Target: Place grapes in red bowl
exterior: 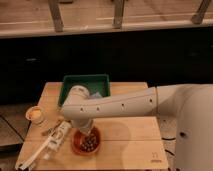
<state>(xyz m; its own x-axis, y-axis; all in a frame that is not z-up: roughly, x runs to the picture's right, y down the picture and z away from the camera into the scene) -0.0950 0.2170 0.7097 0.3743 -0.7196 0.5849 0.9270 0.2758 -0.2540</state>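
One pale wooden plank worktop [130, 132], square and matte, carries it all. One smooth white arm [120, 105] sweeps in from the right, rounded and glossy, bending down at its elbow. One green rectangular plastic tray [85, 81] sits at the back edge, partly behind that arm. One round, shallow orange-red bowl [86, 144] with a terracotta look sits near the front, and there they are: one small lumpy bunch of dark reddish-purple grapes [90, 143], lying inside it. The hand [84, 131] hangs right over the bowl's rim; whether it grips or has let go, I cannot tell. One white elongated packet [56, 140] lies left of the bowl. One small pale round cup [35, 114] stands far left.
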